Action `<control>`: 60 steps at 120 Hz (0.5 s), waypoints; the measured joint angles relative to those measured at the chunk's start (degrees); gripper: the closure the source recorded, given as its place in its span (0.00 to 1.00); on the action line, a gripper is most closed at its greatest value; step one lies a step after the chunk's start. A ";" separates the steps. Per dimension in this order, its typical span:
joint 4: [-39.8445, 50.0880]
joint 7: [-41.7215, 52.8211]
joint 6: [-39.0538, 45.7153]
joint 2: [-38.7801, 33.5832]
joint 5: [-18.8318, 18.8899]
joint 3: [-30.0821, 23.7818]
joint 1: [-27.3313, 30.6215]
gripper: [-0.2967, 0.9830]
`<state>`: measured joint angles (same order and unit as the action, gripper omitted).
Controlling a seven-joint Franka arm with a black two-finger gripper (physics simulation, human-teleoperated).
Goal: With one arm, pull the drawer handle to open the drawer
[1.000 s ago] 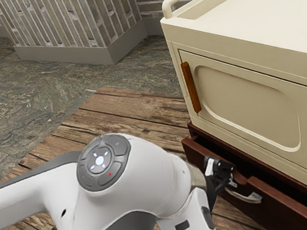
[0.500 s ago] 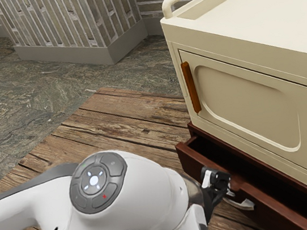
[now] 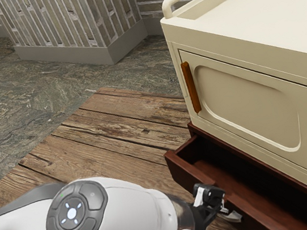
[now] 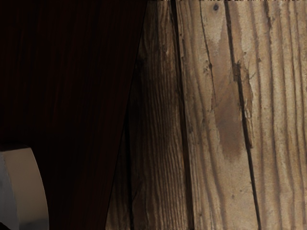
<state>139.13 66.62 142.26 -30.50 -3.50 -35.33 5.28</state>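
My gripper (image 3: 212, 197) is at the front of the dark red-brown drawer (image 3: 186, 173), beside the near end of its curved silver handle (image 3: 232, 217). The hand covers part of the handle, and how the gripper grips it is hidden. The drawer stands well out from under the cream cabinet, with its inside floor showing. In the wrist view, the drawer (image 4: 62, 86) is a very dark surface, and a rounded pale piece of the handle (image 4: 29, 191) lies against it.
The cream cabinet (image 3: 242, 97) with an orange-brown door handle (image 3: 190, 87) rises above the drawer. Wooden planks (image 3: 111, 138) lie in front of the drawer and under the arm. A slatted, grey-based block (image 3: 72, 23) stands farther back.
The drawer has slid farther out toward the exterior view's left, widening its opening. My hand and arm have moved the same way and lower in that view, staying beside the handle.
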 joint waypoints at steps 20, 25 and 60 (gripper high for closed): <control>1.87 -0.30 -0.42 -2.18 -0.34 2.19 -2.88 0.26; 2.55 -0.37 -0.48 -2.67 -0.30 3.46 -4.11 0.26; 5.02 -0.65 -0.55 -5.08 -0.46 7.64 -8.51 0.27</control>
<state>144.15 65.97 141.71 -35.58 -3.95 -27.69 -3.23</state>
